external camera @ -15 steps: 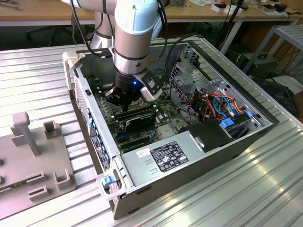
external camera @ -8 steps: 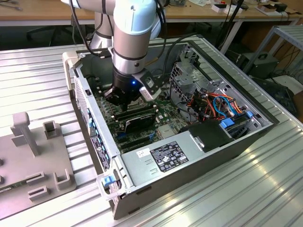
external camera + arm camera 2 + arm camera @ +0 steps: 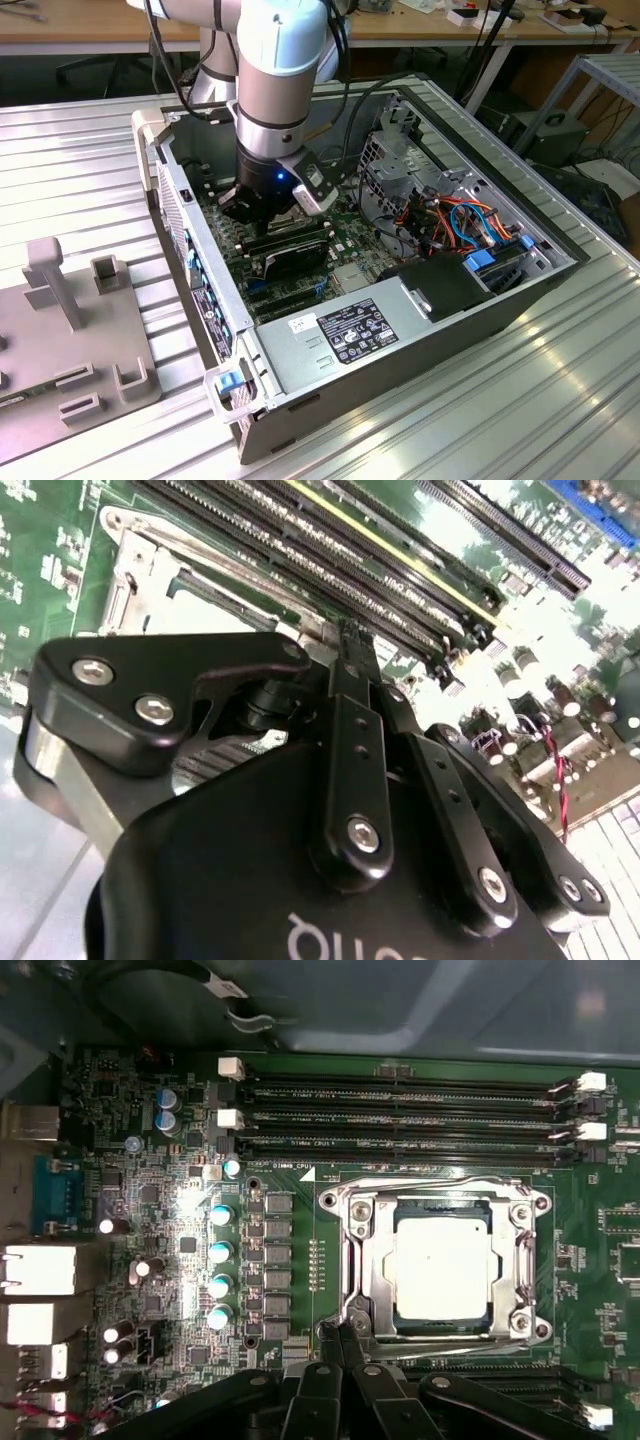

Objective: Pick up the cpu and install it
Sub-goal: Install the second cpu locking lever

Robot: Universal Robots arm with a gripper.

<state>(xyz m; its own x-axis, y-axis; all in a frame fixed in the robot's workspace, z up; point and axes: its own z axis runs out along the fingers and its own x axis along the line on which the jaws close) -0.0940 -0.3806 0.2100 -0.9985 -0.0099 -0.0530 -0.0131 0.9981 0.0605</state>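
Note:
The cpu (image 3: pixel 440 1268), a pale silver square, lies flat in its socket with the metal frame (image 3: pixel 360 1260) around it. In the first wrist view my gripper (image 3: pixel 336 1333) is shut, its two black fingertips pressed together at the corner of that frame, beside the cpu and not on it. I cannot tell whether anything thin is pinched between them. In the second wrist view the gripper (image 3: pixel 350 638) points down at the board next to the socket frame (image 3: pixel 130 565). In the exterior view the gripper (image 3: pixel 262 215) is low inside the open computer case (image 3: pixel 190 230), hiding the socket.
Long black memory slots (image 3: pixel 400 1110) run beside the socket. A row of capacitors (image 3: pixel 220 1260) and the rear ports (image 3: pixel 40 1270) stand on its other side. The power supply (image 3: pixel 350 330), drive cage (image 3: pixel 400 160) and cables (image 3: pixel 460 215) crowd the case. A grey fixture (image 3: pixel 70 330) stands at the exterior view's left.

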